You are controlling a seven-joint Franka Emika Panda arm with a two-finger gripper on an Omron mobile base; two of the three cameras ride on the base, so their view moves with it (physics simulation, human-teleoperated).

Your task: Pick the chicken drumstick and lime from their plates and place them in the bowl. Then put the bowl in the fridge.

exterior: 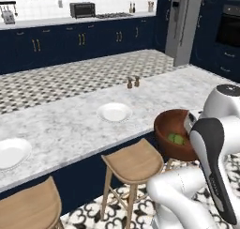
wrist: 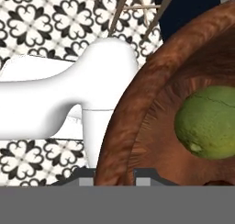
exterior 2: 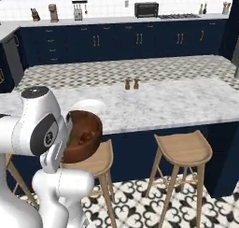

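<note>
We hold the deep reddish-brown wooden bowl [exterior: 177, 134] off the desk [exterior: 70, 125], above the stools, our tool [wrist: 114, 176] clenched on its rim. Round green lime [wrist: 209, 122] inside may roll; bowl rigid, keep level.

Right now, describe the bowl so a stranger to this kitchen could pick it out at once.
Start at the long marble island counter with wooden stools along its near side. Just off the counter's near edge, above the stools and beside the white arm, the bowl is held up in the air. It is deep, round and dark reddish-brown with a lime inside, unlike the two flat white plates on the counter.
</note>
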